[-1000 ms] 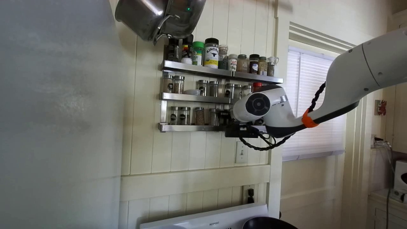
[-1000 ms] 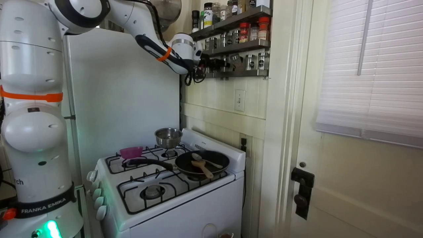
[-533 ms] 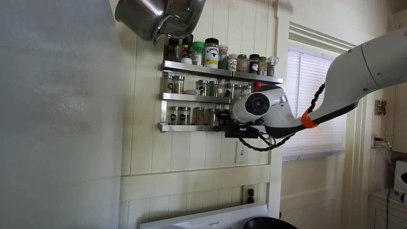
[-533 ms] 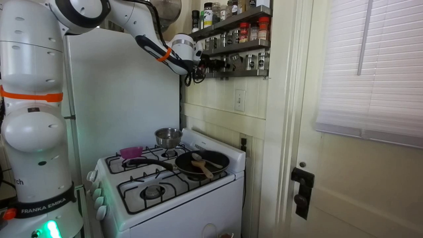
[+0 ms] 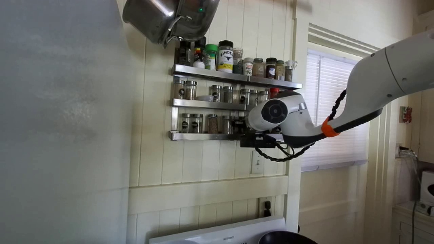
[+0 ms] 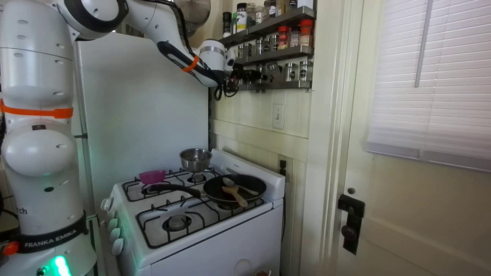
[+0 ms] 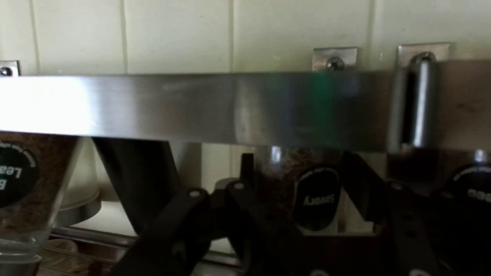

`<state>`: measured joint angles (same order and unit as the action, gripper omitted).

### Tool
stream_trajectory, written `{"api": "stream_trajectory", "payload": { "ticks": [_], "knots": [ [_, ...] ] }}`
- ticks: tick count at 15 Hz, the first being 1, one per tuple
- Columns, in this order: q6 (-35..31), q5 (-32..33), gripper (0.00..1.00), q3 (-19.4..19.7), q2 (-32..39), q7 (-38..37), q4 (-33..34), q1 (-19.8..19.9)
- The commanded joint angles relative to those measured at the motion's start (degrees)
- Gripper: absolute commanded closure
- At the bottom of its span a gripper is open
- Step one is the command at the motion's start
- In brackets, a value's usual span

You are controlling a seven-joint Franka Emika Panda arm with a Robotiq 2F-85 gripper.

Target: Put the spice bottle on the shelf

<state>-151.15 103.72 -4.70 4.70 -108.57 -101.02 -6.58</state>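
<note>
The gripper (image 7: 301,172) has its fingers apart, one on each side of the Savory jar (image 7: 293,184), which I take for the task's spice bottle; whether they press on the glass or merely flank it, I cannot tell. The jar's foot is behind the front rail (image 7: 184,107) on the lowest tier of the shelf (image 5: 203,136), so placing looks all but done, leaving release and retreat. Should a pad drag on the glass while backing out, the jar could tip over that low rail and fall to the stove (image 6: 215,253) below, perhaps into the pan (image 6: 251,180). Sideways drift might topple the leaning jar (image 6: 274,72) near the fingers. Lettering in the wrist view is inverted: "Savory" reads whole, and a neighbouring jar (image 7: 19,207), possibly that leaning one, shows "Lea", cut off. In an exterior view a tall bottle (image 5: 225,57) reads "KINDE", the back panel (image 5: 217,234) "HOTPOINT"; the robot's base (image 6: 50,237) says "FRANKA EMIKA".
</note>
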Motion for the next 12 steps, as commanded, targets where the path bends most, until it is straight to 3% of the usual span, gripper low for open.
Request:
{"api": "stream_trajectory", "payload": {
  "ticks": [1, 3, 12],
  "knots": [
    [-1.2, -1.0, 0.33, 0.0, -1.4, 0.4, -2.2, 0.2],
    [-1.3, -0.6, 0.30, -0.1, -1.9, -0.1, -2.8, 0.1],
    [0.3, 1.5, 0.34, -1.1, -7.1, -2.5, -8.7, -0.5]
  ]
}}
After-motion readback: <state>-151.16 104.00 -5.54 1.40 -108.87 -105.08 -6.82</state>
